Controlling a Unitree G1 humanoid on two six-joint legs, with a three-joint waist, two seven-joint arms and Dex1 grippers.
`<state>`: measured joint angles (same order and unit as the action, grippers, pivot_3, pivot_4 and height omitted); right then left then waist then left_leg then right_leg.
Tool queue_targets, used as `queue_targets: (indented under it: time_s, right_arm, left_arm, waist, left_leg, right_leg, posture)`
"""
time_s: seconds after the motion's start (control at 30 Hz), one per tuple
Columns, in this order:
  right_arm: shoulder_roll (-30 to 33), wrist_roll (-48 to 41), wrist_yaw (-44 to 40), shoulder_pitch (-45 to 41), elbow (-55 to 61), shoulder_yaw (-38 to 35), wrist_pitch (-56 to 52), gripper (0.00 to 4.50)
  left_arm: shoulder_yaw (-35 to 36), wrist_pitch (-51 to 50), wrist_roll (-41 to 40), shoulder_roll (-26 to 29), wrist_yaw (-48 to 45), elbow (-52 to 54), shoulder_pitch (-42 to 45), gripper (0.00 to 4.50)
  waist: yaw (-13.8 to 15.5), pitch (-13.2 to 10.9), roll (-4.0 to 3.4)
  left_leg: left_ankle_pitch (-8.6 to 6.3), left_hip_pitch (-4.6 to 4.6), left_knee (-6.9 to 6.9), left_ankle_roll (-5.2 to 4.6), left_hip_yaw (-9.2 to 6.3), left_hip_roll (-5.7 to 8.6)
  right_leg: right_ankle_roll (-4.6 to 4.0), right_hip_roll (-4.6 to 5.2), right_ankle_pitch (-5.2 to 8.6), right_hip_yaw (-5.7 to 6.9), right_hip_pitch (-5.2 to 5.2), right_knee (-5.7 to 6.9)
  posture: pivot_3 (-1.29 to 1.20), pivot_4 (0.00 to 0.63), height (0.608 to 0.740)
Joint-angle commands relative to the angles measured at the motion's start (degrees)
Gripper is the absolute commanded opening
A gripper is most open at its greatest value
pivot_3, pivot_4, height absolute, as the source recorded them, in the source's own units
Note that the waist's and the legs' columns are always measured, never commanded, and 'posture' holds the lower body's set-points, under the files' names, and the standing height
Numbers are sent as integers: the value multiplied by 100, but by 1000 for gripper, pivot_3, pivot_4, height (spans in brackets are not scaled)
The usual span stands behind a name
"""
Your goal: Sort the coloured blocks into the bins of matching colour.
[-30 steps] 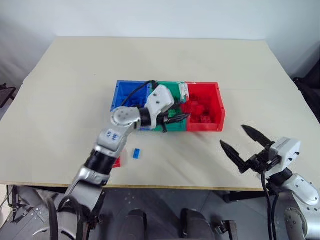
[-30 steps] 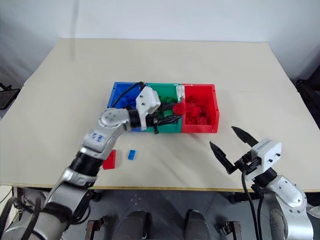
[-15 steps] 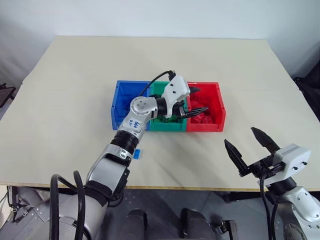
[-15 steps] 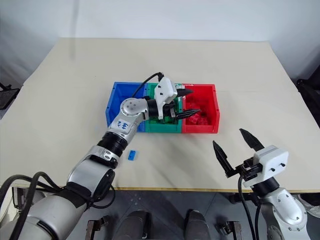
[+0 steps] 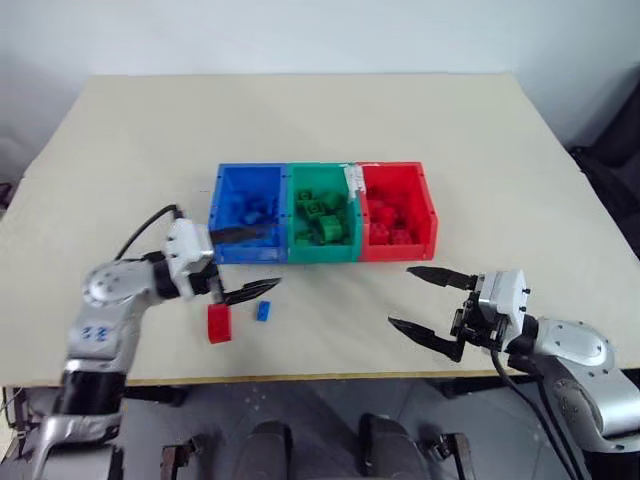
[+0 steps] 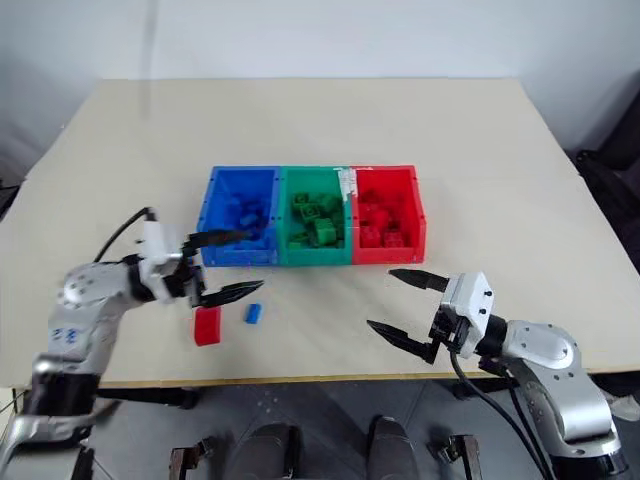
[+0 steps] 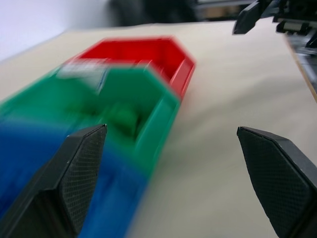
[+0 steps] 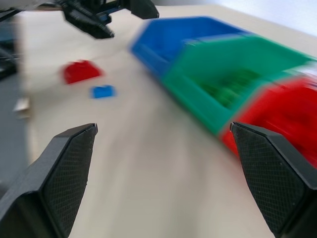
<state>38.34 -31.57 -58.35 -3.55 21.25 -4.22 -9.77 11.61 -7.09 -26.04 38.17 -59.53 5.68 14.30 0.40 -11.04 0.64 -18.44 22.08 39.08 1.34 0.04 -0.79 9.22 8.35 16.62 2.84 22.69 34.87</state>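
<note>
Two blocks remain unsorted near the table's (image 5: 480, 150) front edge: a red block (image 5: 218, 323) and a smaller blue block (image 5: 263, 311), in front of the bins (image 5: 322, 246). The left gripper (image 5: 245, 265), wide and empty, hovers beside them; the next move is probably a descent onto one. The right gripper (image 5: 428, 308) hangs wide, well apart. Bin contents are hard to count.

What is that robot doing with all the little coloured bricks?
It is sorting small studded plastic bricks into three joined plastic bins, blue, green and red, each holding bricks of its own colour. Two are not yet sorted: a red brick and a smaller blue brick lie on the beige table in front of the bins. The left gripper hangs open and empty just above them. The right gripper is open and empty too, off to the other side.
</note>
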Motion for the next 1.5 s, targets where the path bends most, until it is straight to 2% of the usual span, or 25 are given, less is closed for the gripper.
queue_targets:
  time_s: [0.03,0.17,0.3,0.4,0.53,0.8,0.97,1.17,1.27,1.5]
  right_arm:
    - [111,-149,-551,-429,-267,159,-25,4500]
    - [178,-124,-1052,-723,-466,413,-93,4500]
    - [229,-98,-1243,-862,-635,465,-197,4500]
    - [229,8,-1172,-870,-744,392,-128,4500]
    - [322,79,-1112,-588,-737,216,-86,4500]
    - [458,98,-888,10,-467,-96,-183,4500]
    - [564,33,-766,519,-133,-353,-248,4500]
    - [566,-13,-607,908,233,-522,-353,4500]
    - [558,-21,-519,962,343,-538,-398,4500]
    - [572,-57,-423,927,474,-516,-480,4500]
  left_arm:
    - [1063,-191,-325,361,156,604,-827,4482]
    - [1777,-200,-370,539,13,591,-1857,4482]
    - [1781,-52,-299,664,-278,518,-2281,4482]
    - [1378,-122,-298,692,-317,660,-1999,4482]
    - [458,-244,-68,773,-490,816,-1460,4482]
    - [-1418,77,1273,917,-884,-107,28,4482]
    - [-1923,315,1814,722,-783,-811,673,4482]
    - [-2066,479,1738,418,-918,-1187,974,4482]
    - [-2109,525,1815,343,-976,-1330,1052,3913]
    - [-2158,468,1951,398,-1062,-1460,1093,1661]
  waist:
    - [19,0,0]
    - [66,-1,-2]
    - [106,-1,-2]
    - [112,0,-2]
    - [98,0,-2]
    - [68,0,-2]
    - [99,0,-2]
    - [113,0,-3]
    - [113,0,-3]
    - [113,1,-4]
  left_leg:
    - [-1,-1,0,0,-2,3]
    - [-5,-3,-2,2,-2,2]
    - [-9,-2,-2,0,0,2]
    - [-8,-3,-1,1,0,3]
    - [-8,-3,-1,3,1,4]
    - [-10,-4,-5,3,17,1]
    - [-10,-1,-5,2,19,2]
    - [-11,-3,-3,1,20,1]
    - [-10,-3,2,1,18,2]
    - [-10,-6,2,0,18,2]
  right_leg:
    - [-1,0,-1,1,-4,0]
    - [-2,0,-1,3,-4,-2]
    - [-2,0,-1,3,-4,-5]
    - [-5,0,-2,4,-6,-5]
    - [-5,-1,-3,4,-4,-2]
    - [-5,-3,-3,2,3,-2]
    - [-4,-4,-3,2,5,-2]
    - [-3,-3,-3,1,4,1]
    - [-2,-3,-4,1,0,2]
    - [-2,-3,-4,0,-2,3]
  posture:
    - [0,150,740]
    - [0,150,740]
    - [0,150,740]
    - [0,150,740]
    - [0,150,740]
    - [0,150,740]
    - [0,150,740]
    - [0,150,740]
    - [0,150,740]
    - [0,150,740]
